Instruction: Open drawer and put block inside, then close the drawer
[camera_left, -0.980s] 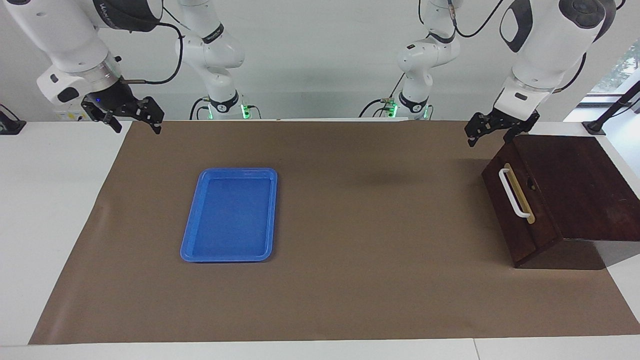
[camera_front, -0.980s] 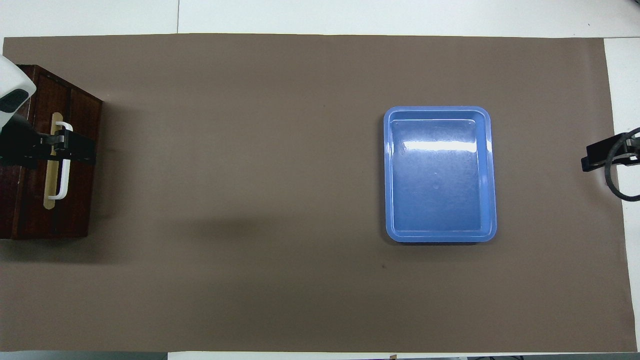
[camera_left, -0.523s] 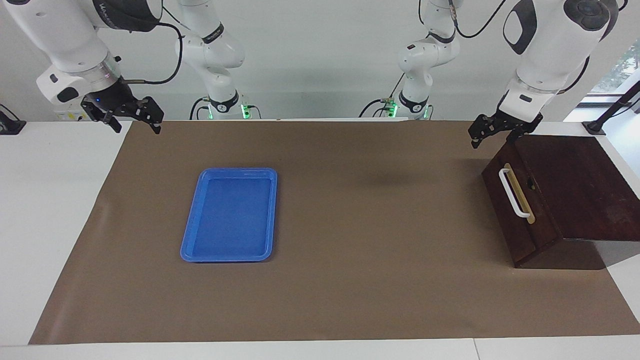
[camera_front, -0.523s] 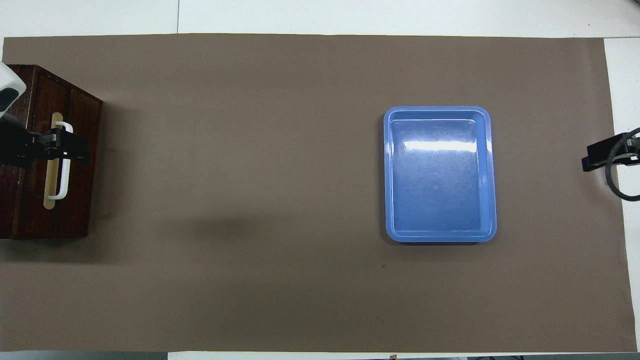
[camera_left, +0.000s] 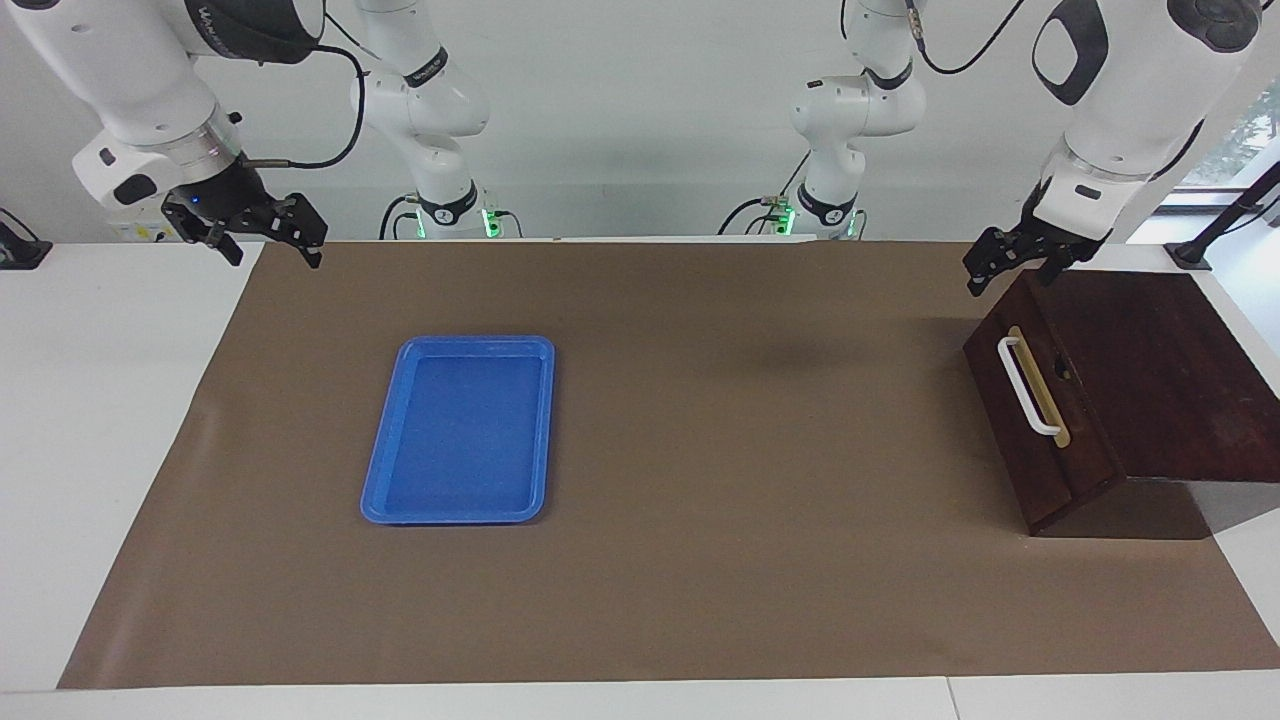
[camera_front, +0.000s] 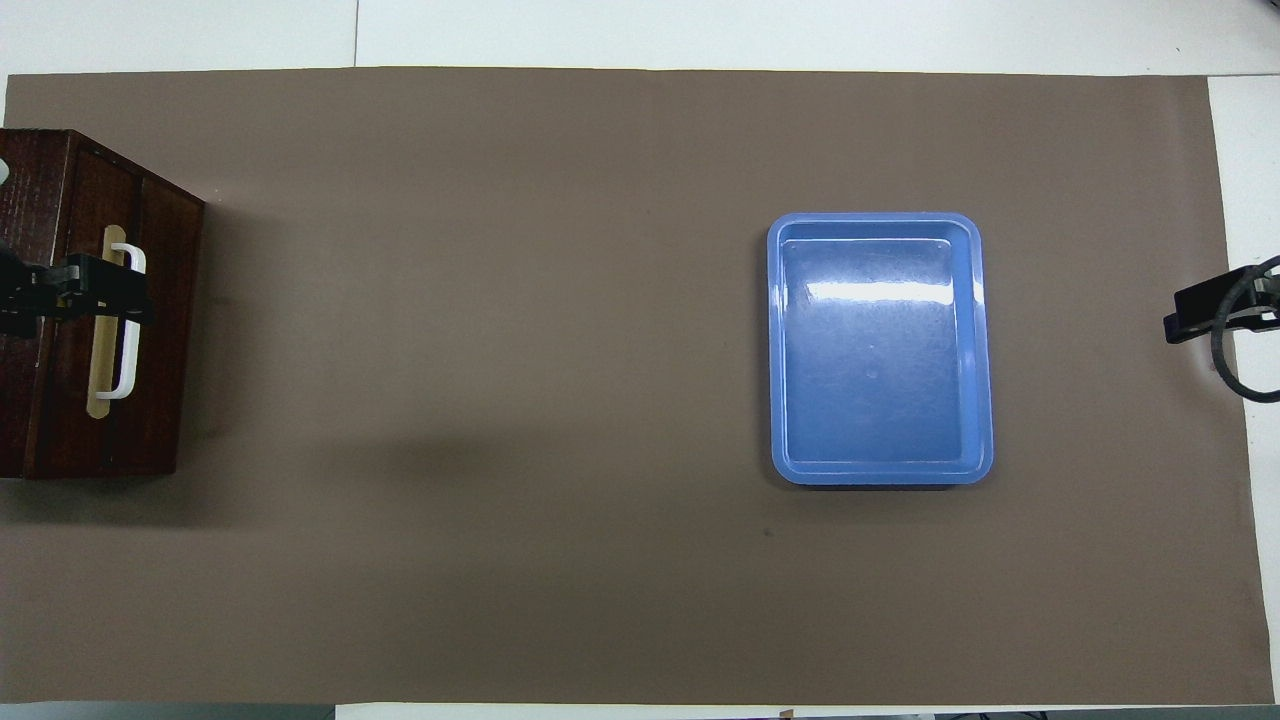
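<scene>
The dark brown wooden drawer (camera_left: 1040, 420) with a white bar handle (camera_left: 1022, 384) sits closed (at the left arm's end of the table). The left gripper (camera_left: 1012, 262), fingers spread, hangs above its box; the right gripper (camera_left: 262, 232), also spread, waits over the brown mat's (camera_left: 700, 560) edge near a flat blue tray (camera_left: 378, 478).

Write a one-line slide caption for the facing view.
Closed drawer, bare tray; left gripper and right gripper raised, open.

Robotics lab: four white arms (camera_left: 130, 70) bolted at a paper-covered table (camera_left: 700, 600).
</scene>
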